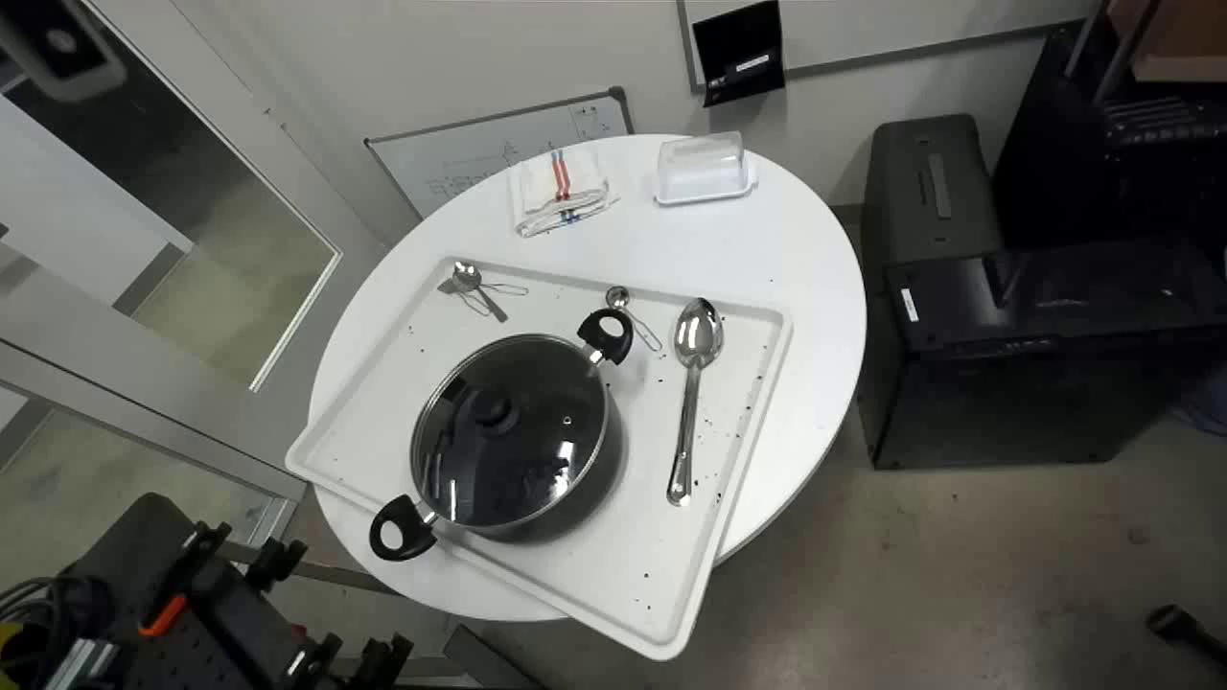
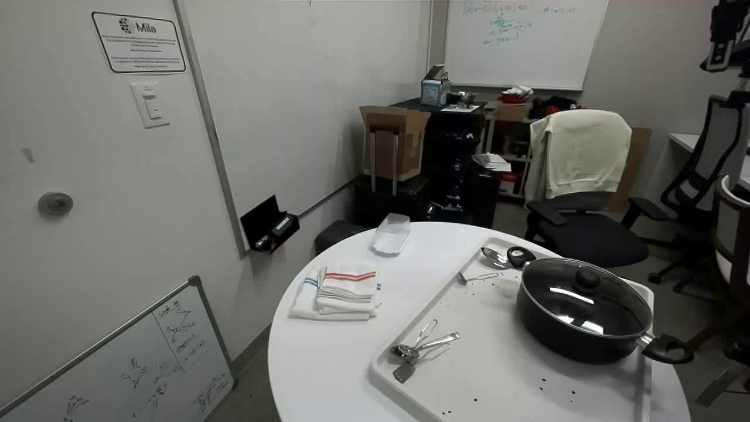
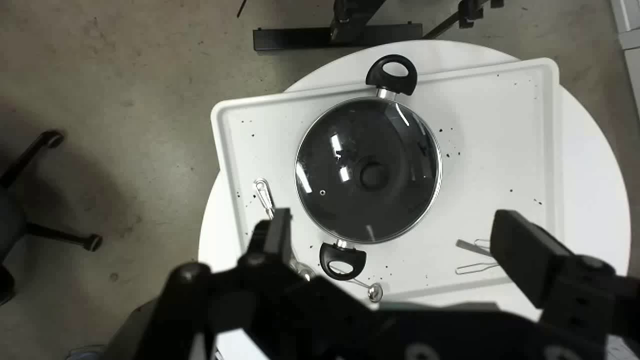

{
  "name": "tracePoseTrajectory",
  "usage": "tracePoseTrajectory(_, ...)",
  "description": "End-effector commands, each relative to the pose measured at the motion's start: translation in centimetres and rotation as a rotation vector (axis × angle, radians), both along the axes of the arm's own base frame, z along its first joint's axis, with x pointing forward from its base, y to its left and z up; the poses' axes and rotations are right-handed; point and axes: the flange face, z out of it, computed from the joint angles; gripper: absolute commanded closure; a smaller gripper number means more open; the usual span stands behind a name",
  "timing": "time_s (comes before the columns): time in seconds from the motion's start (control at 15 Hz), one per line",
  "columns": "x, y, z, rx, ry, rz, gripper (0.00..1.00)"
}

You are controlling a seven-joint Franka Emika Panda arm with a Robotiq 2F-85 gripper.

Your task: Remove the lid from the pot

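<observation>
In an exterior view, the glass lid (image 1: 527, 446) sits level on the black pot (image 1: 599, 489), left of centre in the frame, so the removal looks not yet begun. The tray (image 1: 379, 402) beneath pokes past the edge of the round table (image 1: 815, 268) at the bottom of the frame; a hard push down near that corner might tip it. The big metal spoon (image 1: 691, 383) lies on the tray to the pot's right, where a lid set down carelessly would likely rock or slide. In an exterior view, the dark knob (image 2: 587, 279) stands at the right of the frame as a low, rounded stub; a pinch taken too high could slip off it, and a crooked lift might catch and drag the pot along. In the wrist view, the gripper (image 3: 392, 222) fills the lower part of the frame, its fingers (image 3: 278, 232) spread wide and holding nothing. The knob shows near the middle, dark against dark glass, higher in the frame than the fingertips, so going straight down without first shifting over would probably miss it and perhaps strike the loop handle (image 3: 345, 255) at the pot's lower edge. Glare on the lid could make its height hard to judge.
</observation>
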Motion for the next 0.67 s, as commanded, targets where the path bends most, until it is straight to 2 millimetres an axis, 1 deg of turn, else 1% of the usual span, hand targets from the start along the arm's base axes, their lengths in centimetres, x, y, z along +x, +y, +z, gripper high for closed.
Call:
tracePoseTrajectory(0.0,0.02,-0.01,0.06,0.0,0.001,0.0,0.0)
tracePoseTrajectory(0.4,0.02,-0.01,0.06,0.0,0.001,0.0,0.0)
tracePoseTrajectory(0.6,0.26,0.23,-0.59,-0.014,0.0,0.009,0.0)
